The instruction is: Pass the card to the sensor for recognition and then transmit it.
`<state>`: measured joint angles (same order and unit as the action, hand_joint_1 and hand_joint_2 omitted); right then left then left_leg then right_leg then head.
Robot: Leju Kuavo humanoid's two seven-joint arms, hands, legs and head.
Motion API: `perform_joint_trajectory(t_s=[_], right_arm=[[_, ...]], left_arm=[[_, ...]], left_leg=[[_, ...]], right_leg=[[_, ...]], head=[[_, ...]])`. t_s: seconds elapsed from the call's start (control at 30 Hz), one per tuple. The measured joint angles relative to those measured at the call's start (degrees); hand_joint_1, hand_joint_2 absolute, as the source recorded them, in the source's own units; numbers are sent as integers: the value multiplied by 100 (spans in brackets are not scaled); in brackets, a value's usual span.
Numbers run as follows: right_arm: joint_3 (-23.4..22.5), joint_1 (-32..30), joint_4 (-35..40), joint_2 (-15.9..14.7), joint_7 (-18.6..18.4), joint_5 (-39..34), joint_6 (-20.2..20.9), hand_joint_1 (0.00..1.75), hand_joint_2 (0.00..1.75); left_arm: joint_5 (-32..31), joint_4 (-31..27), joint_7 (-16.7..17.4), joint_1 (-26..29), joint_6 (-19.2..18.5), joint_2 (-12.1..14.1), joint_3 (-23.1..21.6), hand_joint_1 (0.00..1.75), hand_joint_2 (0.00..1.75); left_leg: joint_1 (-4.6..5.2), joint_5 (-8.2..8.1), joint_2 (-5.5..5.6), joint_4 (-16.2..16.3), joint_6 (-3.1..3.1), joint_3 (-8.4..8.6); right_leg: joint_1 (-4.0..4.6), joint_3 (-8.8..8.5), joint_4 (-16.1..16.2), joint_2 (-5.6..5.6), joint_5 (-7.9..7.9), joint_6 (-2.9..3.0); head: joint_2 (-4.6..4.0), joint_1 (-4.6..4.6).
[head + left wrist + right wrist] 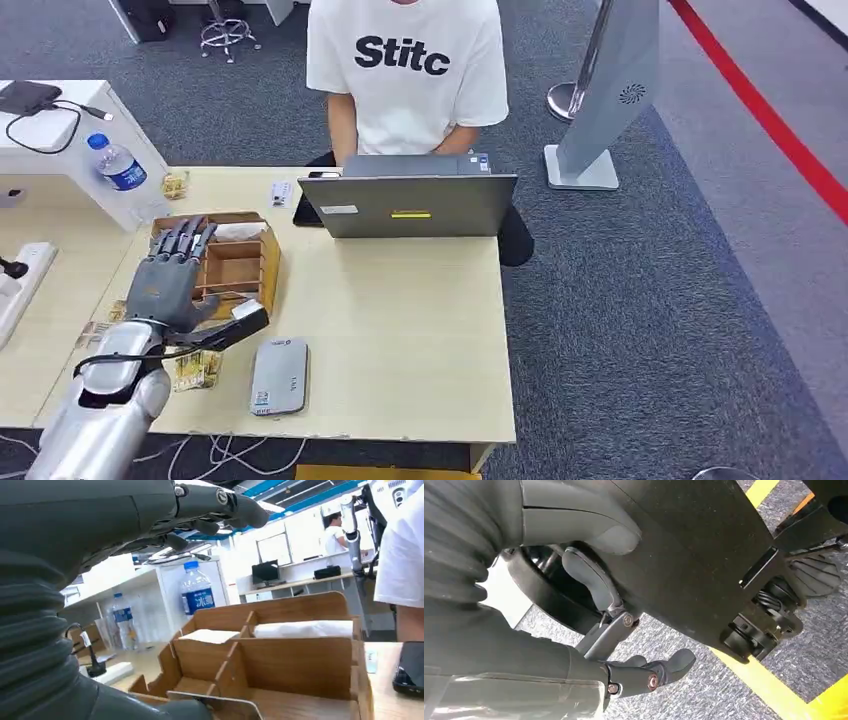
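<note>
My left hand (pixel 172 275) hovers flat over the wooden organizer box (pixel 243 268) at the table's left, fingers stretched out toward the far side and nothing between them. In the left wrist view the fingers (pixel 210 510) spread high above the box compartments (pixel 280 660). A thin card-like plate (pixel 220 706) stands just beside the thumb; I cannot tell whether it touches. The grey flat sensor (pixel 279 377) lies on the table near the front edge, right of my left forearm. My right hand (pixel 624 630) hangs beside my body over the carpet, fingers loosely bent, holding nothing.
A person in a white T-shirt (pixel 405 70) sits behind an open laptop (pixel 420 203) at the table's far edge. A black phone (pixel 305 212) lies left of the laptop, a water bottle (pixel 117 163) stands on the side desk, and snack packets (pixel 195 368) lie by my forearm.
</note>
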<state>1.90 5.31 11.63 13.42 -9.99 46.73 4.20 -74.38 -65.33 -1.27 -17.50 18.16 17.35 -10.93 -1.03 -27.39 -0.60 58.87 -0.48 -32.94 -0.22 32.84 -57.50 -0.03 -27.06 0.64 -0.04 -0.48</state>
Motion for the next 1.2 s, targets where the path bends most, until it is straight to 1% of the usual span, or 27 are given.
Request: perform_joint_trajectory(t_s=[0.4, 0.83, 0.93, 1.07, 1.2], right_arm=[[0, 0, 2, 0, 0, 0, 0, 0, 175], [0, 0, 0, 0, 0, 0, 0, 0, 175], [0, 0, 0, 0, 0, 0, 0, 0, 175], [0, 0, 0, 0, 0, 0, 0, 0, 175], [0, 0, 0, 0, 0, 0, -2, 0, 175]], left_arm=[[22, 195, -4, -43, 0, -155, -17, 0, 175], [42, 243, -9, -65, -22, -201, -20, 0, 175], [123, 243, -63, -66, -140, -216, -22, 0, 175], [204, 269, -116, -70, -540, -216, -39, 0, 175], [243, 321, -120, -69, -629, -179, -46, 0, 175]], left_leg=[[-2, 0, 0, -1, -1, -1], [-1, 0, 0, -1, 0, -2], [-2, 0, 0, -1, 0, -1], [-2, 0, 0, -1, -1, -2], [-2, 0, 0, -1, -1, -2]], right_leg=[[1, 3, -1, 0, -1, 1], [1, 3, -1, 0, -2, 1], [1, 3, -1, 0, -2, 1], [1, 2, -1, 0, -1, 1], [1, 2, -1, 0, -1, 1]], head=[[0, 0], [0, 0], [0, 0], [0, 0], [0, 0]])
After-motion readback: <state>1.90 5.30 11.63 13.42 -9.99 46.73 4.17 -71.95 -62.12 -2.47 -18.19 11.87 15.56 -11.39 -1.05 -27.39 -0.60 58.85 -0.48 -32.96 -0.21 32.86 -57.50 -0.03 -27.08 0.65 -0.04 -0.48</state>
